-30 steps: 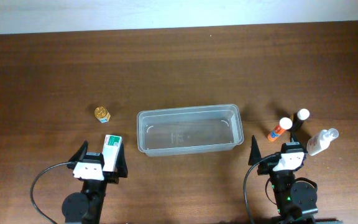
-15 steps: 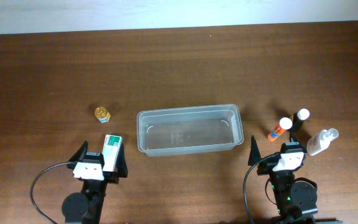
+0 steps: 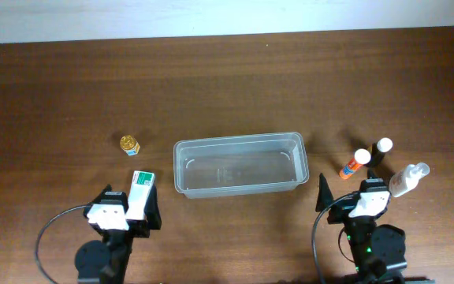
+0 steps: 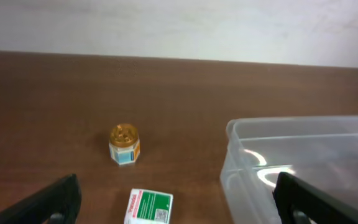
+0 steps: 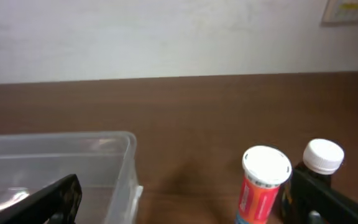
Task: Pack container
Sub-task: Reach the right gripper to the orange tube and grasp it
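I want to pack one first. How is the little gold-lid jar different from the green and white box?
The jar is roundish with a gold lid; the box is flat-sided, green and white. The jar stands farther back; the box lies closer to the robot. Both are small and sit on the table, outside the container, to its left.

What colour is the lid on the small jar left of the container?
Gold. The small jar shows best in the left wrist view.
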